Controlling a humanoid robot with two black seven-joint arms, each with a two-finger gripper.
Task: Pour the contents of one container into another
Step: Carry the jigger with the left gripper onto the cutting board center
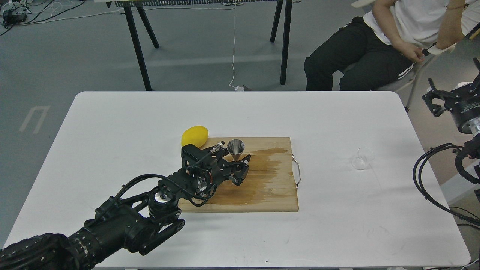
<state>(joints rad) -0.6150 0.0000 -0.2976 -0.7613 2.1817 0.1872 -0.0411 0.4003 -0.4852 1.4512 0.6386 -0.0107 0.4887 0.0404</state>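
Note:
The steel jigger [236, 147] stands upright on the wooden cutting board [270, 187], near its middle. My left gripper [242, 169] reaches it from the left, and its fingers are opening around the jigger's lower half, which they hide. The tiny clear glass cup [362, 158] sits alone on the white table [112, 123], right of the board, and looks tipped on its side. My right gripper [435, 98] hangs beyond the table's right edge, far from the cup, with its fingers spread and nothing between them.
A yellow lemon [194, 136] lies just off the board's back left corner, close to my left wrist. A wet stain [268, 170] darkens the board's middle. A metal handle [297, 170] sticks out on its right side. A seated person [375, 41] is behind the table's far right.

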